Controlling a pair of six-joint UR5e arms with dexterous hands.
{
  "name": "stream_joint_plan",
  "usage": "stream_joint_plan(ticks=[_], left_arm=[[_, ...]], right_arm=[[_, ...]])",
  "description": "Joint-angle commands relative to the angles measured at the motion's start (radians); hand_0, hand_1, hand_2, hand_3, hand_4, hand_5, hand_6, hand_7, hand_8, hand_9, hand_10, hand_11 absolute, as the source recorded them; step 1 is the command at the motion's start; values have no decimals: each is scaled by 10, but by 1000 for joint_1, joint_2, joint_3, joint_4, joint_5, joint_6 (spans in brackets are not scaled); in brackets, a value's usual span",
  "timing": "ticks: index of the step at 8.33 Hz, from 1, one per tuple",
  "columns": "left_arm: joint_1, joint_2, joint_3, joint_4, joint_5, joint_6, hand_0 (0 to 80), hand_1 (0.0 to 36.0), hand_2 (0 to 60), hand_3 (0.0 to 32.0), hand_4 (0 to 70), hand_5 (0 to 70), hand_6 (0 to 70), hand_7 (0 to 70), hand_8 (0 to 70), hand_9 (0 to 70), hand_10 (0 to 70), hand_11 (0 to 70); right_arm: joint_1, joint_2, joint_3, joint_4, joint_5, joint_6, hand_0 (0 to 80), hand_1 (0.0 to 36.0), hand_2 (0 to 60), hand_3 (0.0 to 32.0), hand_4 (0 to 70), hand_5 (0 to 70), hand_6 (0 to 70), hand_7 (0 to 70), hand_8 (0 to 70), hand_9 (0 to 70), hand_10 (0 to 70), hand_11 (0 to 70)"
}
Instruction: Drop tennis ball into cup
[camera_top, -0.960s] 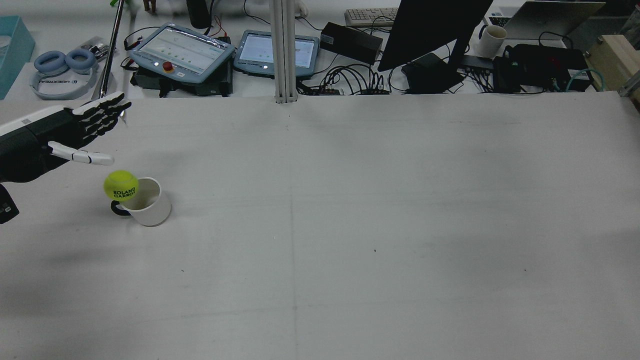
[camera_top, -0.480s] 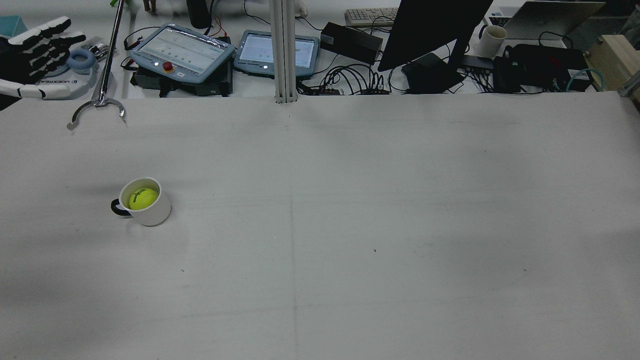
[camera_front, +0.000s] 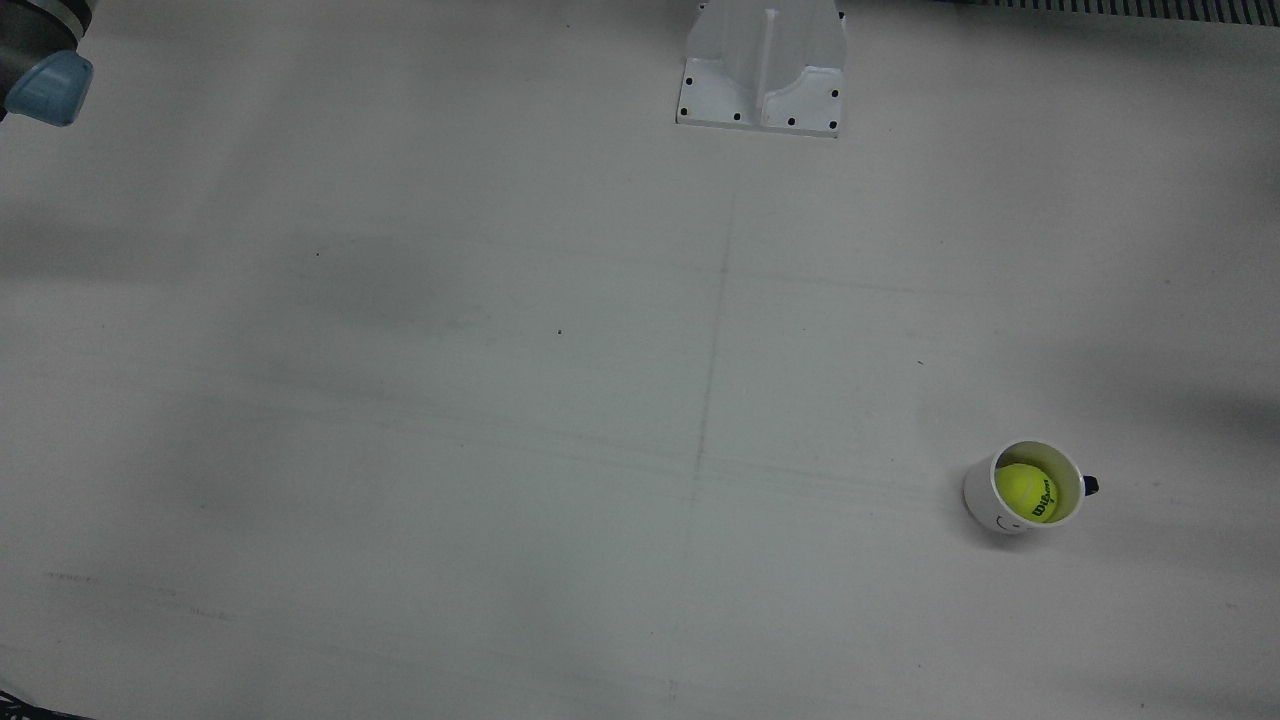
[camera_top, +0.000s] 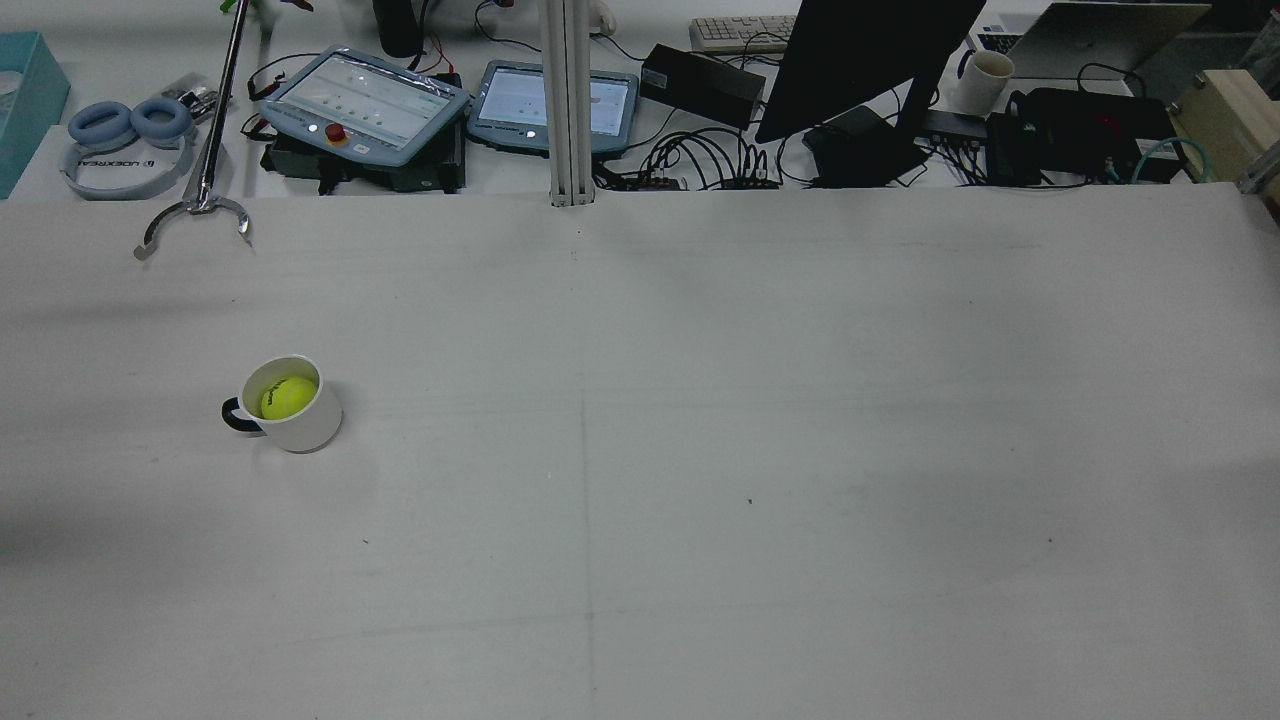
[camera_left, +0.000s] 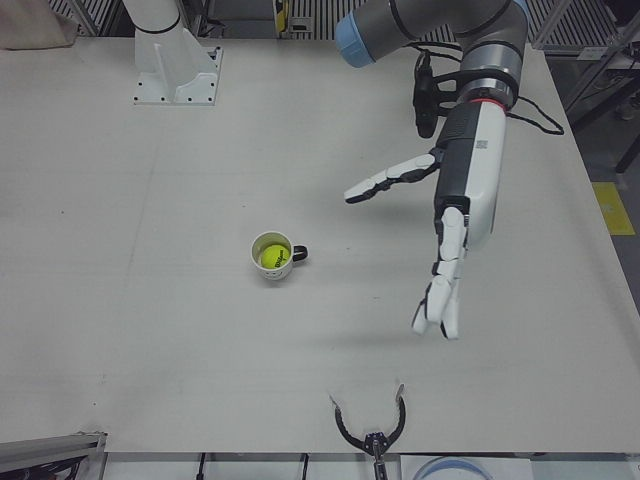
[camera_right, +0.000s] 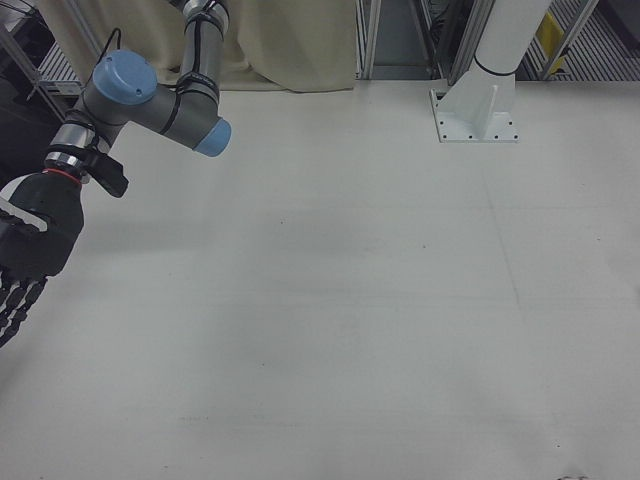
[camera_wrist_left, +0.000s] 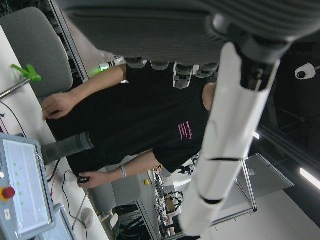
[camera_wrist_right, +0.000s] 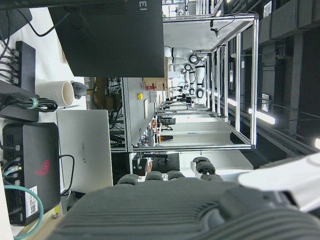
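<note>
Your yellow felt tennis ball (camera_left: 271, 257) is sitting inside the white ceramic cup (camera_left: 270, 270), and your left hand (camera_left: 452, 225), spread open and empty, is hanging well clear of the cup, so only swinging it low across the cup's dark handle is risking a tip-over, while your right hand (camera_right: 28, 262), fingers extended and holding nothing, is sitting far from the cup.

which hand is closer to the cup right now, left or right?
Left. The open left hand hangs raised over the cup's half of the table, off to its side. The right hand is out at the opposite table edge.

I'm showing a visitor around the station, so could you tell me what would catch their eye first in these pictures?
Most striking is the bright yellow tennis ball sitting inside the white cup, alone on the pale table before the robot's left arm. Next comes the left hand, hanging open above the table, to the cup's right in the left-front view, holding nothing. The right hand shows at the right-front view's left edge.
</note>
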Motion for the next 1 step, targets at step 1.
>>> stream_joint_plan(ticks=[1], left_arm=[[-51, 5, 30, 5, 1, -4, 800, 360, 86, 0, 0, 85, 20, 150, 0, 16, 0, 0]], right_arm=[[0, 0, 0, 0, 0, 0, 0, 0, 0, 0, 0, 0, 0, 0, 0, 0, 0, 0]])
